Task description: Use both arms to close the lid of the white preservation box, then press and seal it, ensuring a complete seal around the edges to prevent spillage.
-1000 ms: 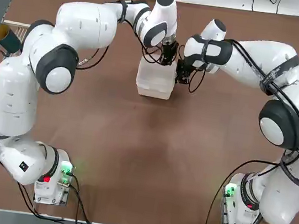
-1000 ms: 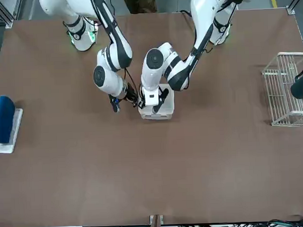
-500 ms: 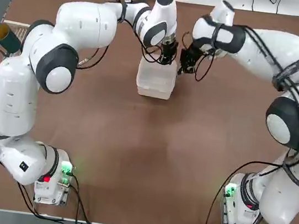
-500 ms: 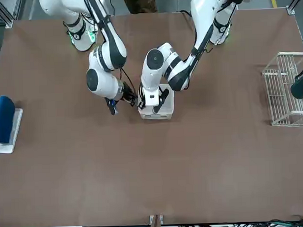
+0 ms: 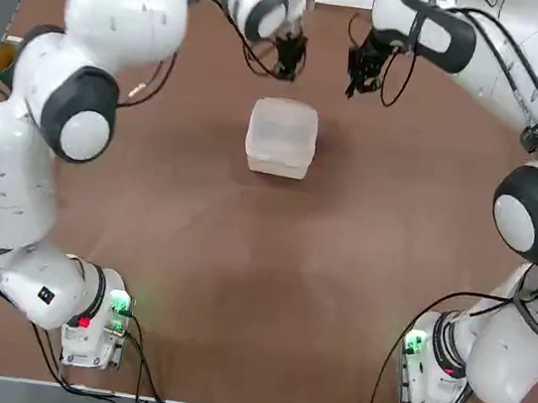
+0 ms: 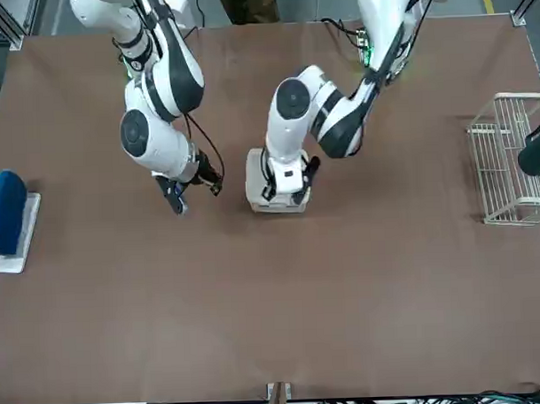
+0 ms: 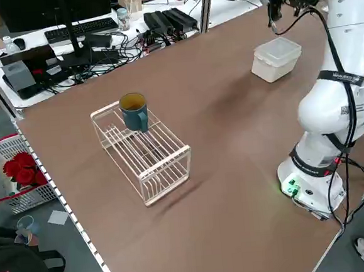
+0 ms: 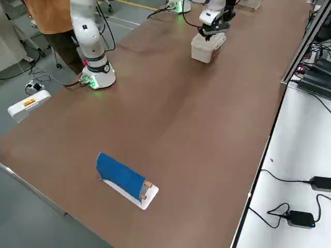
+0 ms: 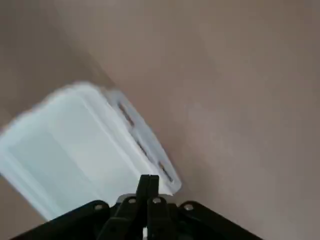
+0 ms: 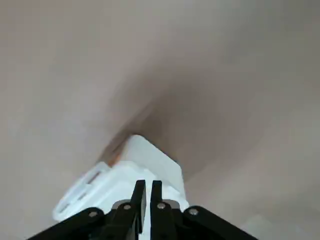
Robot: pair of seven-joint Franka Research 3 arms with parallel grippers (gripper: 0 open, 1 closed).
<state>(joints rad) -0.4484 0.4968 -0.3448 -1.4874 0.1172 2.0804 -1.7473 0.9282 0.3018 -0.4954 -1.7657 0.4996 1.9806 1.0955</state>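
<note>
Brown counter (image 5: 266, 291) carries everything. Both arms are raised over its far half with nothing in either gripper.

Left arm (image 5: 103, 28) reaches across; left gripper (image 5: 289, 61) hangs just beyond the box's far edge, apart from it, jaws fully closed on nothing.

Right arm (image 5: 526, 87) arcs in from the other side; right gripper (image 5: 359, 74) is beyond the box's far right corner, well clear, jaws almost shut with a thin slit between them.

White wire rack (image 7: 143, 150) sits at the robot's left edge, a teal mug (image 7: 134, 111) on top.

White box (image 5: 281, 137) stands mid-counter on the robot's side of the grippers, lid (image 7: 278, 48) down flat on it.

Blue pad (image 8: 122, 174) on a white base lies near the robot's right edge.
</note>
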